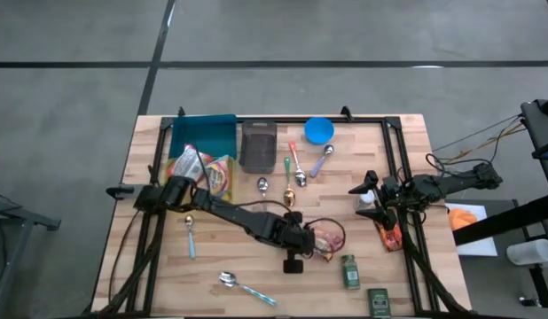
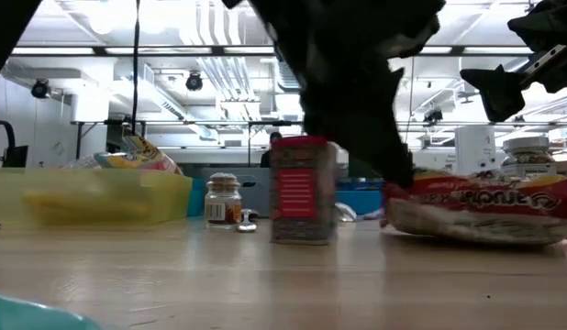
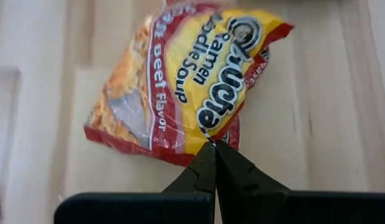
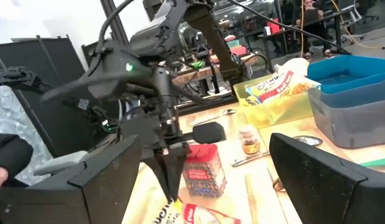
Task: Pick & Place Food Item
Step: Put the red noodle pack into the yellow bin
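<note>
A yellow and red ramen noodle packet (image 3: 180, 81) lies near the middle of the wooden table (image 1: 256, 266), right of my left gripper (image 1: 308, 243). That gripper is shut on the packet and also shows in the low view (image 2: 398, 179) and, from the front, in the right wrist view (image 4: 171, 190). My right gripper (image 1: 367, 197) hovers open at the table's right side, away from the packet, with nothing between its fingers (image 4: 323, 180). My left gripper pinches the packet's short sealed edge (image 3: 208, 134) between its two shut fingertips. The fingers slant down from above, coming from the table's left. That end (image 2: 400, 191) is raised a little. The rest of the packet stays low on the table.
At the back left stands a yellow bin (image 1: 203, 173) of snack bags, with a teal bin (image 1: 203, 135), a grey container (image 1: 258, 146) and a blue bowl (image 1: 318, 130). Spoons (image 1: 247, 286) lie scattered about. A spice jar (image 1: 349, 271) and a green box (image 1: 378, 301) sit at the front right.
</note>
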Controlling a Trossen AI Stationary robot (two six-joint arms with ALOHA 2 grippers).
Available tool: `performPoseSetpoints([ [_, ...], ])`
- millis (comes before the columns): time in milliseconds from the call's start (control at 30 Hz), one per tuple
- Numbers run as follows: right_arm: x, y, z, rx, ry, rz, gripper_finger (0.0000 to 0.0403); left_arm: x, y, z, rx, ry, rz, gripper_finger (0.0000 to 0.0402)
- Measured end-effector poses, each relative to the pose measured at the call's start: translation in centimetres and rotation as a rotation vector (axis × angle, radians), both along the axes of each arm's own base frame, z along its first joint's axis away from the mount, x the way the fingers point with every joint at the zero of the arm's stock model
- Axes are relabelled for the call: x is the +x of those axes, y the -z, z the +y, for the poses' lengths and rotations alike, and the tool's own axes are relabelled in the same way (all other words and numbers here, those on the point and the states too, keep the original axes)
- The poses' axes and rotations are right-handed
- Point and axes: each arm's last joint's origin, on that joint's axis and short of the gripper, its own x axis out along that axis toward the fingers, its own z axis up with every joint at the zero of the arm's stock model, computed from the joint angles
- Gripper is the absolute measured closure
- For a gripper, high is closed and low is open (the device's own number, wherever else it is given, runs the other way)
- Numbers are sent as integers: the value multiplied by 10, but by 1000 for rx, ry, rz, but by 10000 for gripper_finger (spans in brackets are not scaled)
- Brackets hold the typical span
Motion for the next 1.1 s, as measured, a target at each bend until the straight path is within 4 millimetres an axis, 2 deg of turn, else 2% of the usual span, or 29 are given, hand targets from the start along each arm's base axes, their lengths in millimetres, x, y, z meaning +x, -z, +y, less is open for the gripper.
performPoseSetpoints([
  [300, 0, 0, 0, 0, 0, 1, 52, -22, 5, -15, -11, -177, 159, 401],
  [600, 0, 0, 0, 0, 0, 1, 52, -58, 1, -35, 6, -392, 352, 401],
  [800, 0, 0, 0, -1, 0, 4, 52, -82, -13, -34, 65, -529, 481, 401],
  [967, 0, 0, 0, -1, 0, 4, 52, -94, -25, -33, 68, -616, 537, 401],
  [1100, 0, 0, 0, -1, 0, 5, 52, -98, -25, -33, 40, -671, 591, 401],
])
